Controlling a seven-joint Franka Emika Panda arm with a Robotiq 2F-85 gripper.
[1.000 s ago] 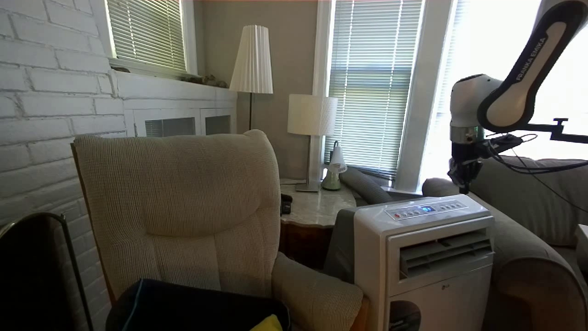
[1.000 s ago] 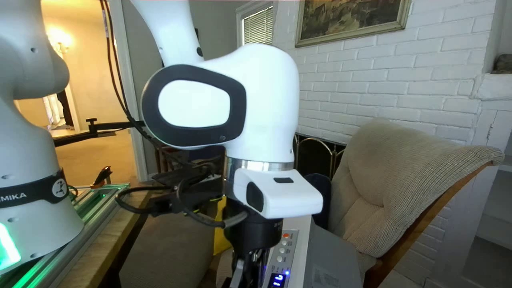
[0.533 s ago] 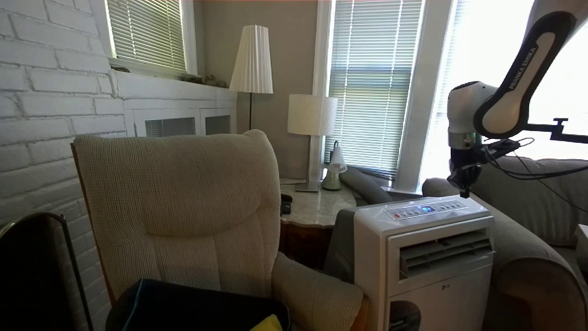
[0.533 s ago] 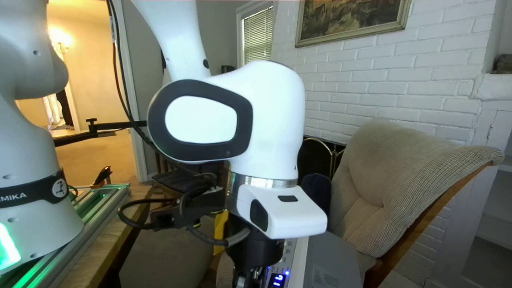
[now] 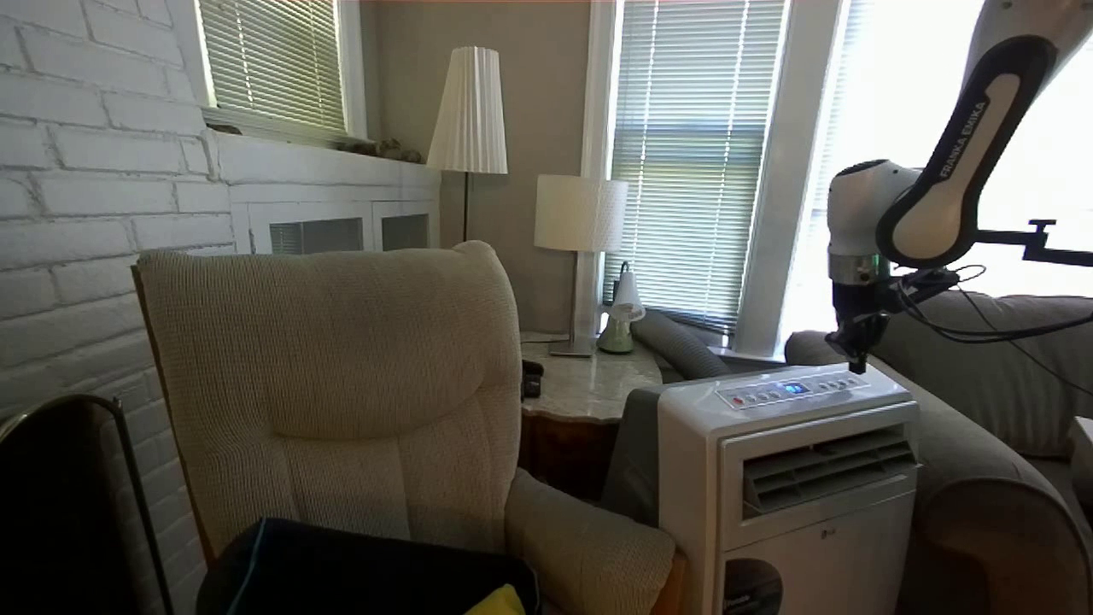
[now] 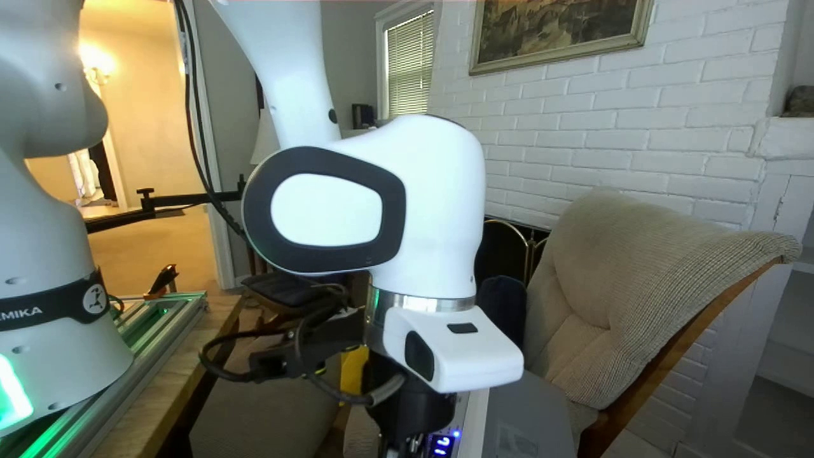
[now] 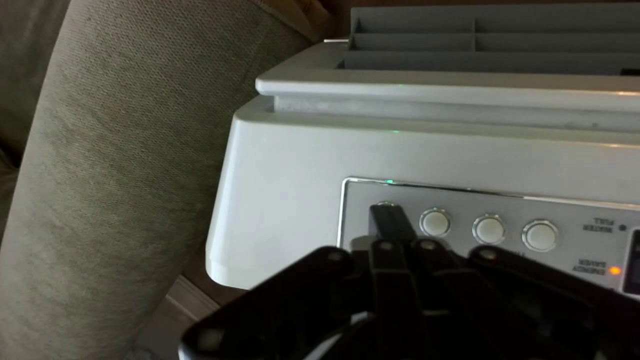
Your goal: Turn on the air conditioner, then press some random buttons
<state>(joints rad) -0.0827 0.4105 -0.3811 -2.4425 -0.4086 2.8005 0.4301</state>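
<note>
Fingers (image 7: 392,222), slim and black, clench nothing. Your row of round white buttons (image 7: 489,230) starts beneath their tips

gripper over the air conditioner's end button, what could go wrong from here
In the wrist view, the shut gripper hides nearly all of the end button, so a press could land off-centre; whether they touch, I can't tell.

The neighbouring button sits right next to it, so a sideways slip might press that one instead.

The display is lit in both exterior views, so the air conditioner seems on; a random press might turn it off.
</note>
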